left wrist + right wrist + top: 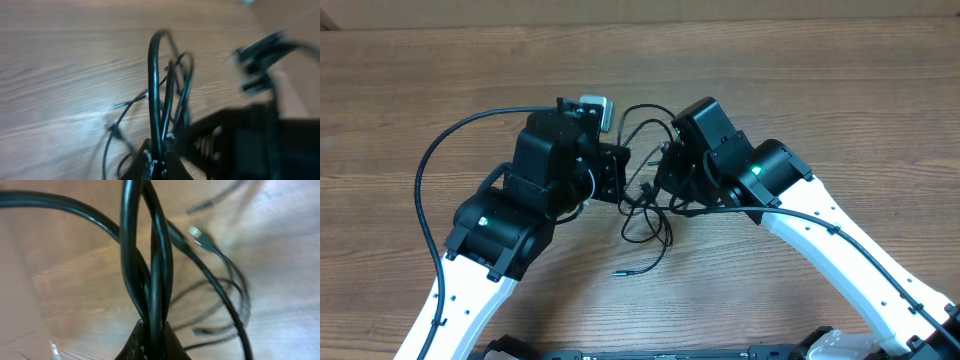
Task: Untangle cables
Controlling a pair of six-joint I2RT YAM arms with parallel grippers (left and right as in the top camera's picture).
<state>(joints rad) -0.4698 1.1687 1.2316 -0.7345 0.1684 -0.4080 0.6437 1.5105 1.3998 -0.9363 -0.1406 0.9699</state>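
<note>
- Both jaws clamped on cables: left gripper, right gripper.
- Draw grippers apart slowly, staying well above the table; stop if cables cinch tighter.

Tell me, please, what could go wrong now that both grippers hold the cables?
The right gripper clamps several strands of the cables at once, so pulling may tighten the tangle rather than free it.
The left gripper pinches the same bundle close by; pulling apart could strain the thin cords.
The loose plug tip could snag in a loop.
</note>
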